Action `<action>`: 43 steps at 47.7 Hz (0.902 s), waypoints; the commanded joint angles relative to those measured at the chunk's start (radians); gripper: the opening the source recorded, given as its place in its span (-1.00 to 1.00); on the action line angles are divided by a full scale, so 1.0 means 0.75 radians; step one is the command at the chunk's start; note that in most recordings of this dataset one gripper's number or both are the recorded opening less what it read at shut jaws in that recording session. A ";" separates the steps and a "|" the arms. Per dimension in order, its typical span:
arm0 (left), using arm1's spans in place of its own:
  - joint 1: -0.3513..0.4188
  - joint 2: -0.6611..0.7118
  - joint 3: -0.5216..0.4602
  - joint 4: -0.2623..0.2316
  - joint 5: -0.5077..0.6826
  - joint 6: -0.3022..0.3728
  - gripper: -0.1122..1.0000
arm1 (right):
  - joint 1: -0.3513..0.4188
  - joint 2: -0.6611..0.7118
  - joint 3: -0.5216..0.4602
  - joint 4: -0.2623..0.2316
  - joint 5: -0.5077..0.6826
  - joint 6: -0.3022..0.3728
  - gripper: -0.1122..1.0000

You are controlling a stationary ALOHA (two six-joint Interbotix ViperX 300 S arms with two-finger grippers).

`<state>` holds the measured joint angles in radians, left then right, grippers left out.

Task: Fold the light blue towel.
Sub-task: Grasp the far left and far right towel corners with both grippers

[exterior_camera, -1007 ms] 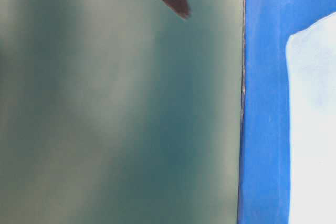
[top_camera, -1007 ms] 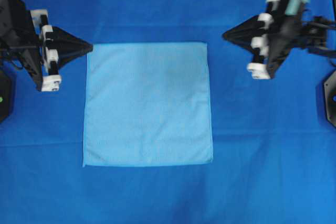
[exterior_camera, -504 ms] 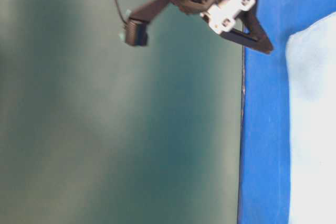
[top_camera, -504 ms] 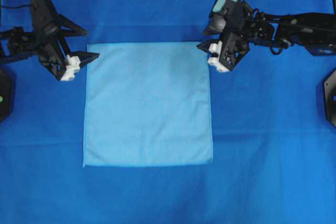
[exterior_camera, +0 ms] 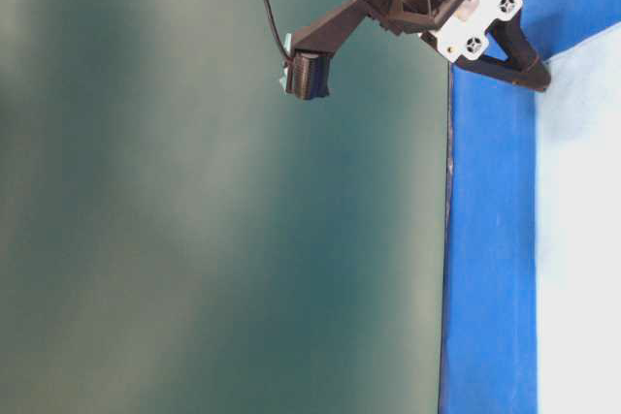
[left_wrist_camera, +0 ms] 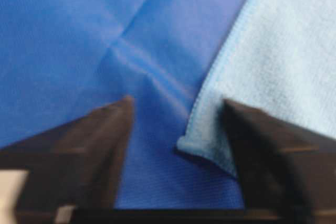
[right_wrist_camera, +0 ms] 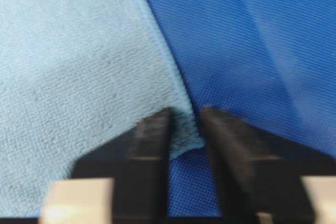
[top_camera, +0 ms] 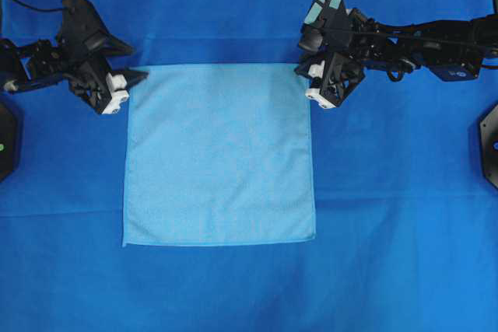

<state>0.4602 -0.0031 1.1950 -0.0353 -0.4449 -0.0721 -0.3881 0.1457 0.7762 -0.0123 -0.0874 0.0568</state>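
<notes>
Towel (top_camera: 219, 155) lies flat and square on the royal-blue cloth (top_camera: 389, 215) covering the surface, and your two arms have its far corners in their sights. Your left gripper (left_wrist_camera: 176, 129) is part open, one finger on bare cloth and the other over the towel, with the far-left corner lying between them, not yet pinched. Your right gripper (right_wrist_camera: 185, 124) is narrowed nearly to closing on the far-right corner; the hem sits between the fingers, though whether it is truly clamped you cannot tell from the wrist view. The step in hand looks like the first corner grasp, with no fold made. Next, you will likely need both corners firmly caught before lifting and carrying them toward the near edge. In the overhead view all four hems run straight, the near edge lies well clear of both arms, and open cloth surrounds the towel on every side.
</notes>
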 commanded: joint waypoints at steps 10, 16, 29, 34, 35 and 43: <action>-0.016 -0.004 0.002 0.010 0.033 0.014 -0.77 | -0.004 -0.014 -0.010 -0.020 0.004 -0.004 -0.78; -0.018 -0.008 -0.004 0.010 0.057 0.020 -0.77 | -0.002 -0.018 -0.010 -0.022 0.004 -0.002 -0.78; -0.070 -0.182 -0.053 0.010 0.186 0.041 -0.77 | -0.002 -0.162 0.012 -0.020 0.076 0.002 -0.78; -0.094 -0.270 -0.078 0.010 0.254 0.086 -0.77 | 0.000 -0.219 0.033 -0.022 0.086 0.004 -0.78; -0.096 -0.282 -0.080 0.010 0.258 0.092 -0.78 | 0.002 -0.231 0.037 -0.022 0.086 0.004 -0.78; -0.100 -0.327 -0.061 0.010 0.292 0.102 -0.77 | 0.016 -0.243 0.049 -0.022 0.082 0.006 -0.78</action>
<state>0.3896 -0.2240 1.1505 -0.0291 -0.2301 0.0061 -0.3850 -0.0138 0.8207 -0.0276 -0.0215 0.0598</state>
